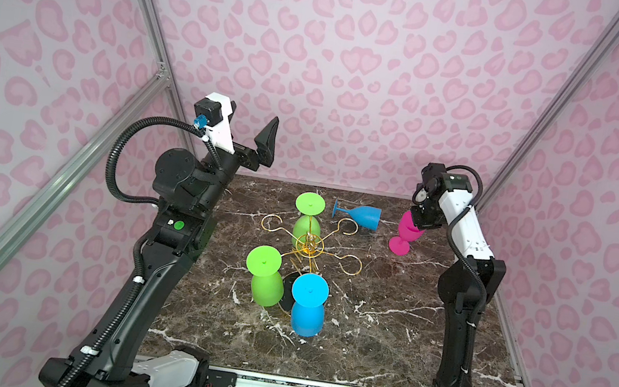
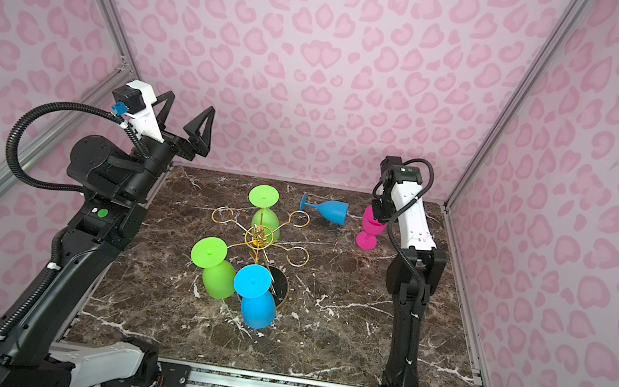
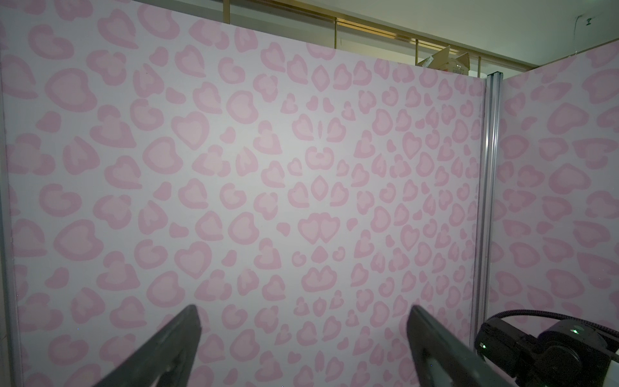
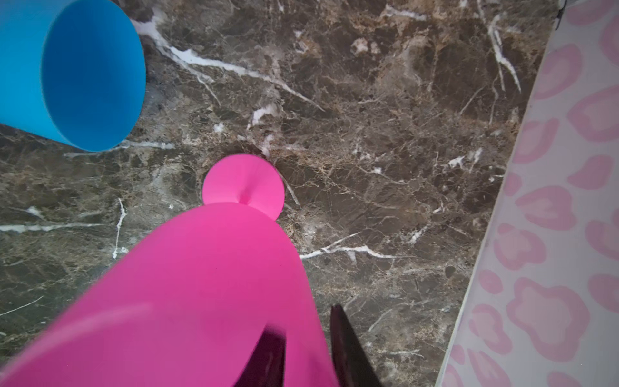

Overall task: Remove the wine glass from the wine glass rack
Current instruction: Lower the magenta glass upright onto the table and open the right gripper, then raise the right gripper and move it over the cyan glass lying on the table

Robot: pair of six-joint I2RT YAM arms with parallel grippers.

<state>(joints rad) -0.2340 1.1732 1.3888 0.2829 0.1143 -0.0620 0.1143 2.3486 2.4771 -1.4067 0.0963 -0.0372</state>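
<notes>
The marble table [image 1: 381,340] carries the rack [image 1: 309,245], a blue glass [image 1: 363,216] lying on its side, and a pink glass [image 1: 401,242] on its foot.

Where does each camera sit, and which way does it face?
Top views: high above the front, looking down and back at the table and rack; both arms show.
Left wrist: on the raised left arm, facing the back wall; open left gripper and part of the right arm show.
Right wrist: looking down at the pink glass and table; right gripper shows.
Shared: top views and right wrist both see the pink glass and the lying blue glass.
</notes>
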